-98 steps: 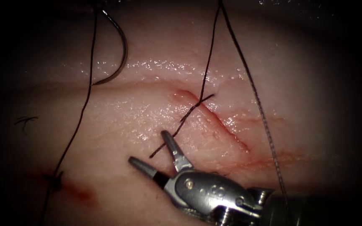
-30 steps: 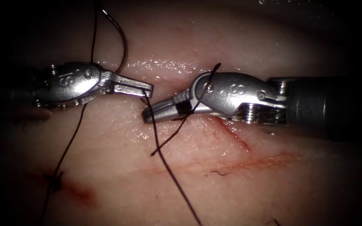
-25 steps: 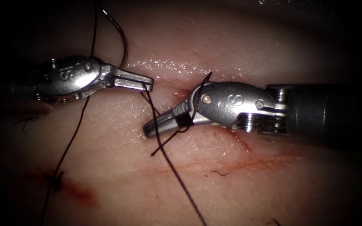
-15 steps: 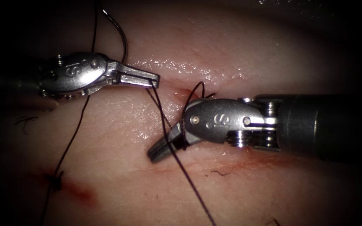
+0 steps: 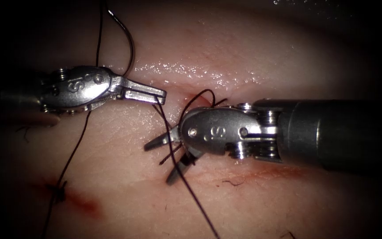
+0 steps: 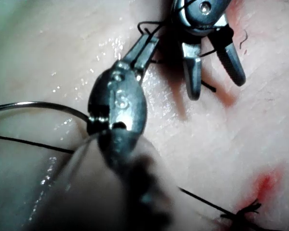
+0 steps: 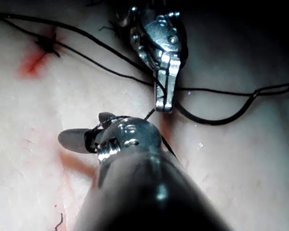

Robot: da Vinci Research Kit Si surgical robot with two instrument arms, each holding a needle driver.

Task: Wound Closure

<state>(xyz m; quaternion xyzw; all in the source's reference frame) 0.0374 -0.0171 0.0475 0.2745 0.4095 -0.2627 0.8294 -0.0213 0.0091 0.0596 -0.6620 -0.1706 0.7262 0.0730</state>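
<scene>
My left tool [image 5: 158, 94] comes in from the left, left of the cut, with its jaws shut on the long thread [image 5: 186, 186], which runs down across the tissue [image 5: 124, 208]. That thread is looped around my right tool [image 5: 158, 164], whose jaws stand open over the short thread tail [image 5: 166, 158] and hold nothing. The curved needle [image 5: 131, 44] lies free on the tissue at the upper left, held by neither tool. The cut [image 5: 192, 98] is mostly hidden under the right tool. In the left wrist view the left tool [image 6: 149, 44] grips thread beside the open right tool [image 6: 216, 86].
A tied knot [image 5: 58, 191] with red fluid [image 5: 85, 204] sits at the lower left, and is seen as the knot [image 7: 45, 44] in the right wrist view. Thread [image 5: 78, 146] runs from it up behind the left tool. A small cut thread end [image 5: 231, 182] lies below the right tool.
The right tool has turned its tip downward and moved left, and its jaws have gone from shut to open over the short tail. The left tool has kept its hold on the thread, barely moving.
</scene>
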